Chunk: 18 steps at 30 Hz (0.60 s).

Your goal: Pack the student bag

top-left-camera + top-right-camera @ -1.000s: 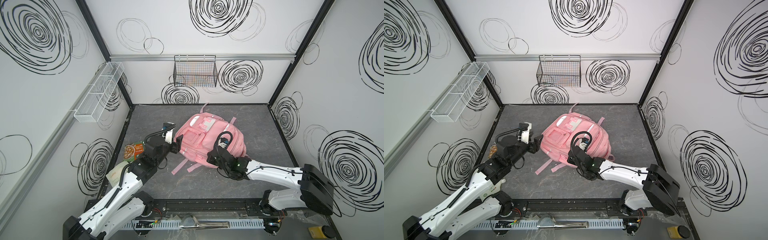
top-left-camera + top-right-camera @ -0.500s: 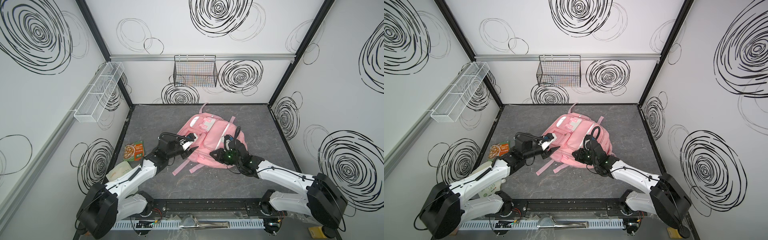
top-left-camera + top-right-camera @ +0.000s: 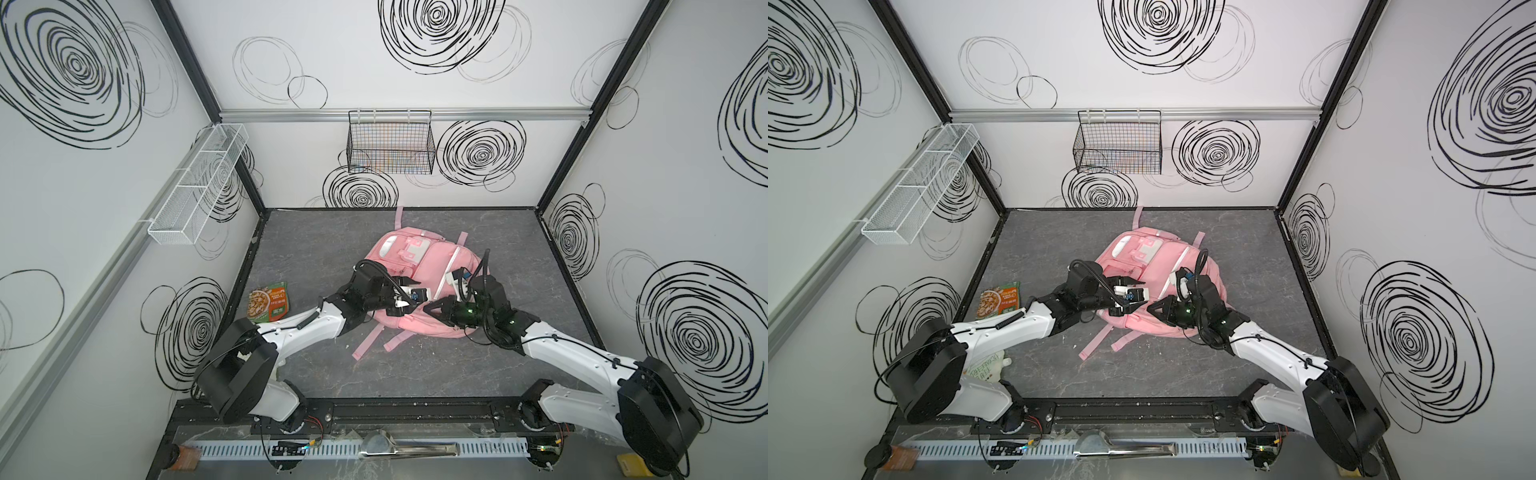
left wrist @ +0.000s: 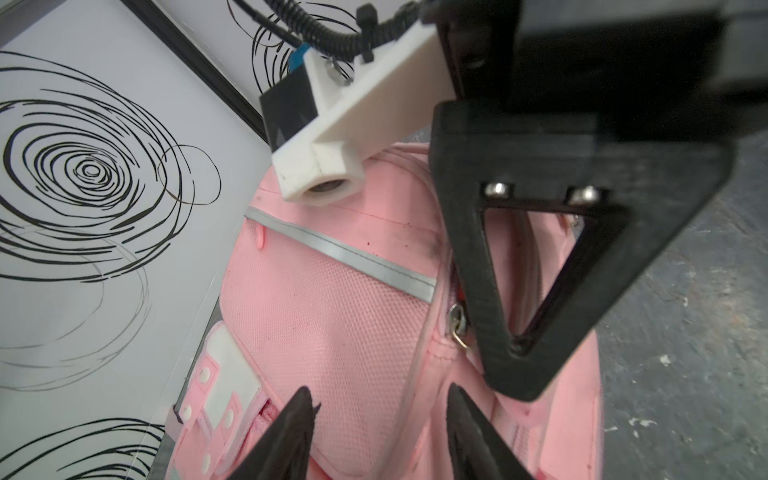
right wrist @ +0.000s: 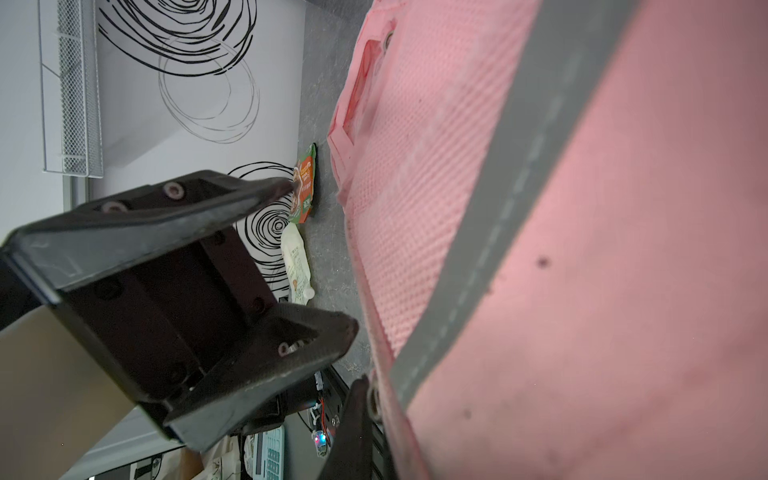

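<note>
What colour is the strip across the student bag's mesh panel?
Grey strip on the pink student bag; clearest in right wrist view.

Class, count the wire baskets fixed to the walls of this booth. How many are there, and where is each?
2. A white mesh basket hangs on the left wall. A black wire basket hangs on the back wall. No other basket shows in any view.

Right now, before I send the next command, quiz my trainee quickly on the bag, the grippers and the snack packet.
1. True or false: the left gripper is open over the student bag.
2. Where does the snack packet lie? A. on the bag; B. on the table, left of the bag in both top views; C. in the left gripper.
3. Fill in: the right gripper is ___.
Key: 1 true; 2 B; 3 shut.
</note>
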Each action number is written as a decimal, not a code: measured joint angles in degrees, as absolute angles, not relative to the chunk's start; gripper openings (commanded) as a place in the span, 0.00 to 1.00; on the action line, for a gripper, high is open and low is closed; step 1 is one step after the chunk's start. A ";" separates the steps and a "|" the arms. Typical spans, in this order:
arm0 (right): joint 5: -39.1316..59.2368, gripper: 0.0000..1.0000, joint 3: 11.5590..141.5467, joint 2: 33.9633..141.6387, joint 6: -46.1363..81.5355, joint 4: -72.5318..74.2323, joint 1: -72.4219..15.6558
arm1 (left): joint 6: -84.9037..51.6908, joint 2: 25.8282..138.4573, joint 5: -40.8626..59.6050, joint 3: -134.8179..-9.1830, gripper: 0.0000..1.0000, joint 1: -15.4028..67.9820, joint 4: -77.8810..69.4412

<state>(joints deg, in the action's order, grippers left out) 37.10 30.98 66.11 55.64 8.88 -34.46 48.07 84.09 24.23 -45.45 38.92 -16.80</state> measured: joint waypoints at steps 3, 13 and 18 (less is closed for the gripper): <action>38.13 0.00 30.98 66.06 55.22 8.73 -34.44 | 51.48 85.54 24.95 -46.06 0.51 38.96 -15.90; 39.05 0.00 30.94 65.30 54.46 7.73 -33.95 | 59.64 89.19 27.86 -50.54 0.20 38.74 -8.14; 39.83 0.00 30.87 64.55 54.39 6.70 -33.12 | 60.66 89.43 27.99 -50.50 0.06 38.92 -8.67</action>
<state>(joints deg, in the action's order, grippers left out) 39.83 30.87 64.55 54.39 6.70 -33.12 60.66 89.43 27.99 -50.50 38.92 -8.67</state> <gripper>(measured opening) 0.058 0.097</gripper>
